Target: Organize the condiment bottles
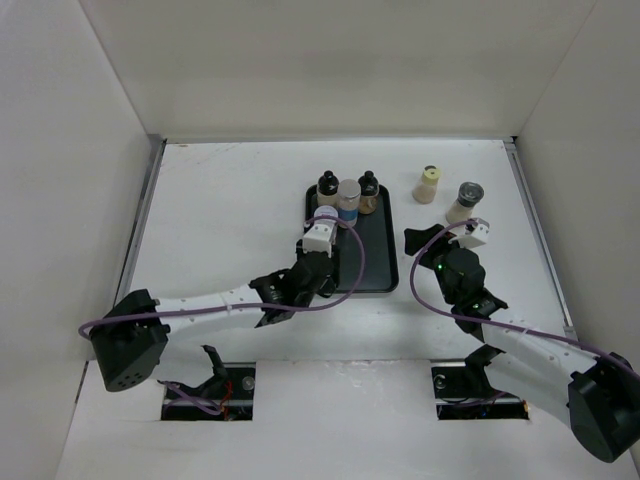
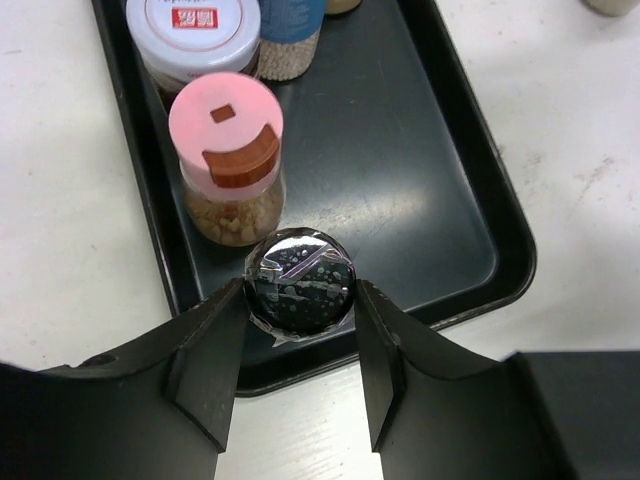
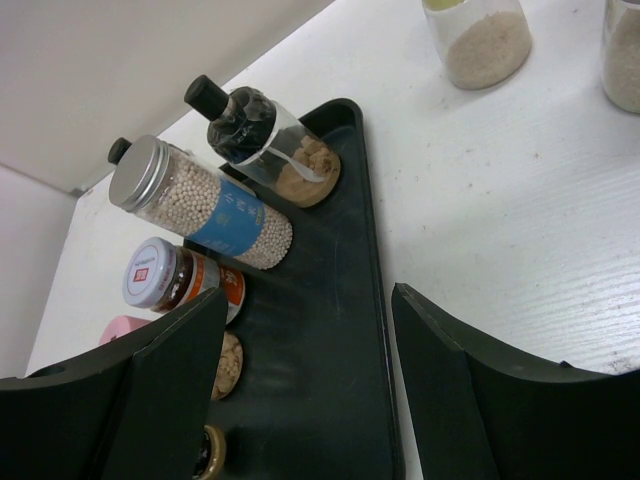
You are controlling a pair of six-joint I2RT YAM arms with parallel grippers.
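Left end effector (image 2: pixel 300 305) clasps silver-capped jar (image 2: pixel 300 280), perhaps resting in tray (image 2: pixel 420 200).

Top external: high behind the arm bases, facing down over the whole white tabletop (image 1: pixel 230 200).
Left wrist: close, steeply down past the left tool (image 2: pixel 300 300).
Right wrist: low, oblique, forward past the right tool (image 3: pixel 308 300).
Shared: black rectangular tray (image 1: pixel 365 260), in all three.

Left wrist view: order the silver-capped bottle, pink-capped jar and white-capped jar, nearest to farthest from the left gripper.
1. silver-capped bottle, between the fingers.
2. pink-capped jar, just behind it.
3. white-capped jar, farthest back.
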